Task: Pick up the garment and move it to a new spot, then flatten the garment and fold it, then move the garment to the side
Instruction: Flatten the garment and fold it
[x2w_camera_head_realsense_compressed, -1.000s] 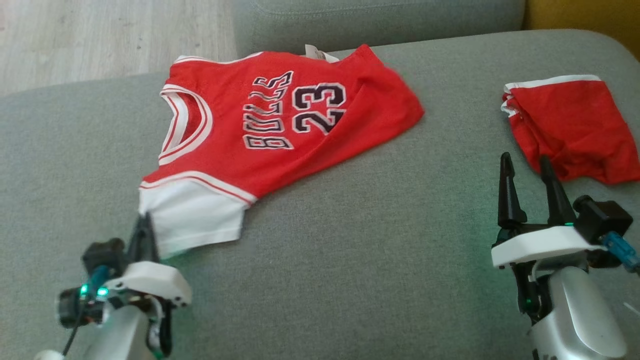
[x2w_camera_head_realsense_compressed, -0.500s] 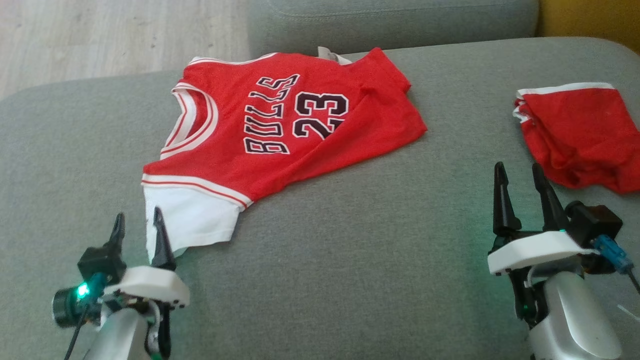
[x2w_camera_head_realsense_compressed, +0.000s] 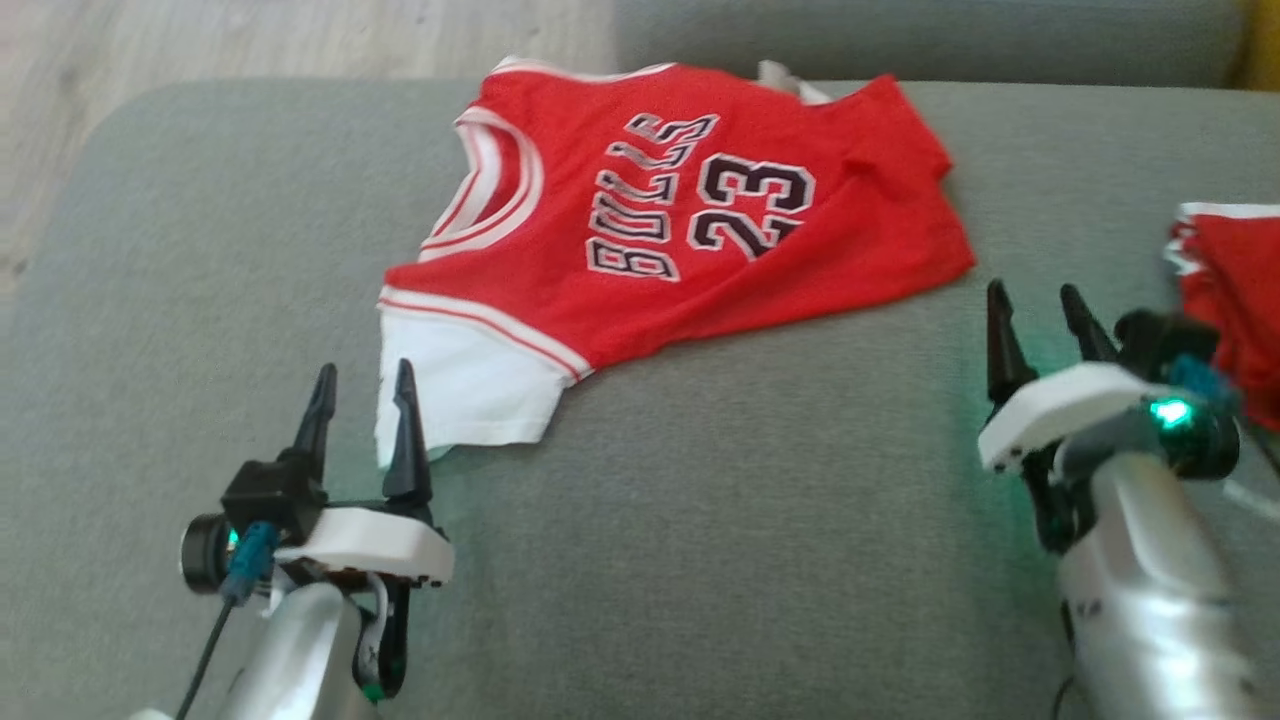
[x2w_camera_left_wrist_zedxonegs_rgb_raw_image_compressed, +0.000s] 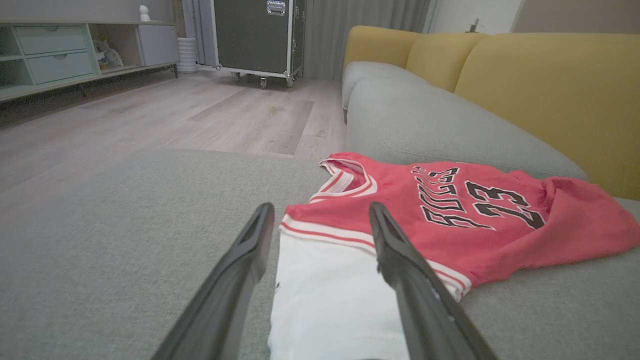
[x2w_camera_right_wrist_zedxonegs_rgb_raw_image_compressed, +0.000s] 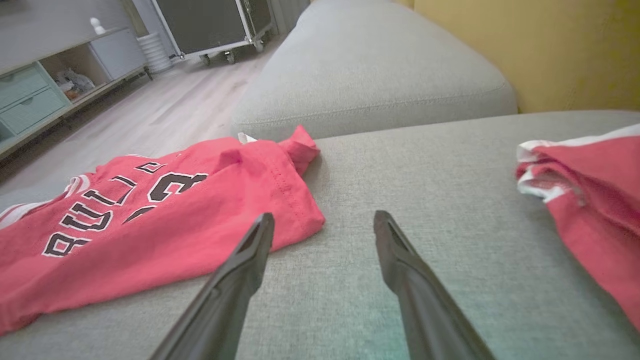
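SOFA-TOP LAUNDRY: A red jersey (x2w_camera_head_realsense_compressed: 690, 220) is lying face up on the grey sofa seat (x2w_camera_head_realsense_compressed: 760, 520), reaching from the middle of the seat toward its far edge, with creases running through the hem end. The left gripper (x2w_camera_head_realsense_compressed: 364, 368) is hovering at the near corner of the jersey's white panel (x2w_camera_left_wrist_zedxonegs_rgb_raw_image_compressed: 325, 295), its two fingers spread apart and holding nothing. One finger is sitting over the white cloth and the other over bare cushion, though whether either is touching cannot be told. The right gripper (x2w_camera_head_realsense_compressed: 1032, 291) is moving just beside the jersey's hem corner, fingers likewise spread and empty above bare upholstery. A second red garment (x2w_camera_head_realsense_compressed: 1230, 290) is resting at the seat's right edge, apart from the jersey.

The step in hand is looking like the flattening. Doing it well is probably going to mean coming in low at both ends, pinching every layer at each corner, and drawing the two ends apart evenly — tension along the jersey's length, not a one-sided drag. The right gripper should be keeping clear of the second garment.
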